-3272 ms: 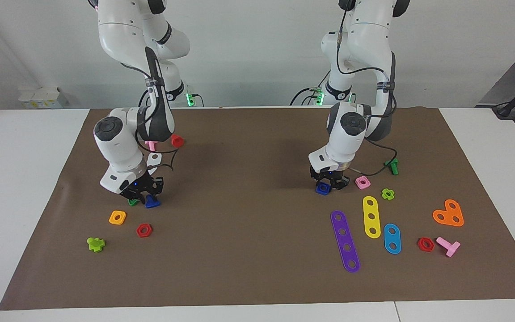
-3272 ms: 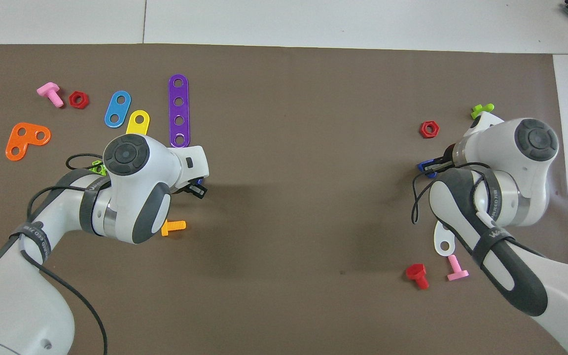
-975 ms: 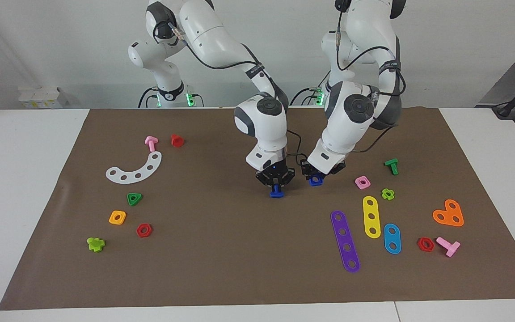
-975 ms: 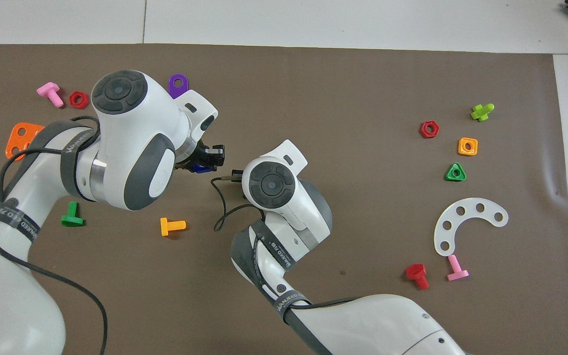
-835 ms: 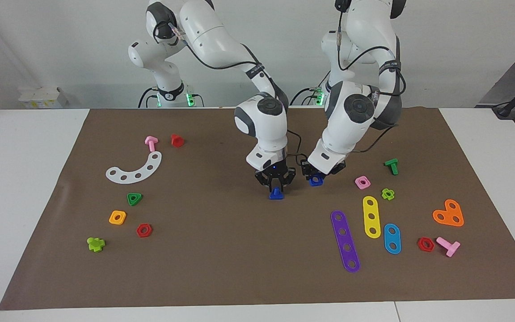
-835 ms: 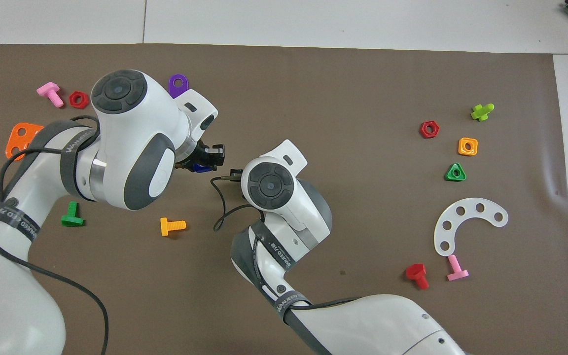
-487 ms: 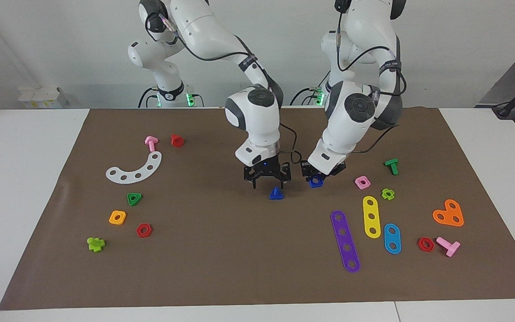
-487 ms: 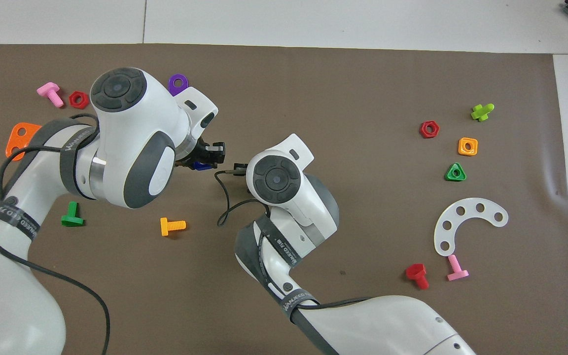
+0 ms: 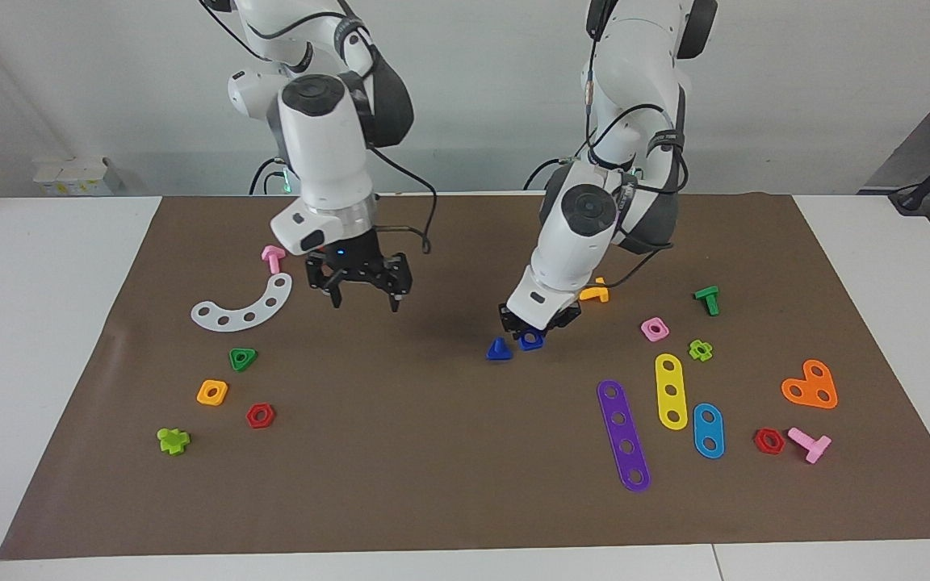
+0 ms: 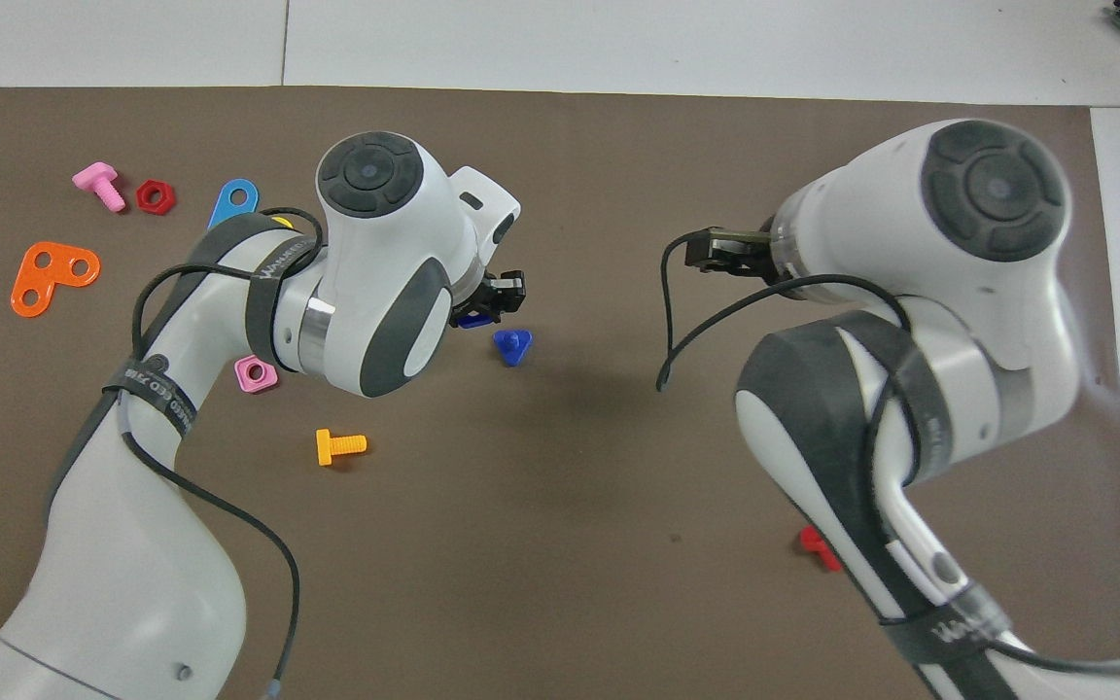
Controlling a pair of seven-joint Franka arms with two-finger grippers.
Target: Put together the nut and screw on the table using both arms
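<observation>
Your left gripper (image 9: 531,329) is clamped on the nut (image 9: 529,341), low over the mat (image 9: 433,452) and just beside the screw (image 9: 499,349); from overhead the nut (image 10: 469,319) shows only as a blue sliver under the fingers. The screw (image 10: 512,346) stands head-down on the mat near the table's (image 9: 45,323) middle, shaft up. The left wrist tilts toward it, forearm slanting down from its base. Your right gripper (image 9: 362,294) hangs spread and holding nothing, raised above bare mat toward the right arm's end, wrist pointing straight down; overhead its fingers (image 10: 716,251) are mostly hidden by its wrist
</observation>
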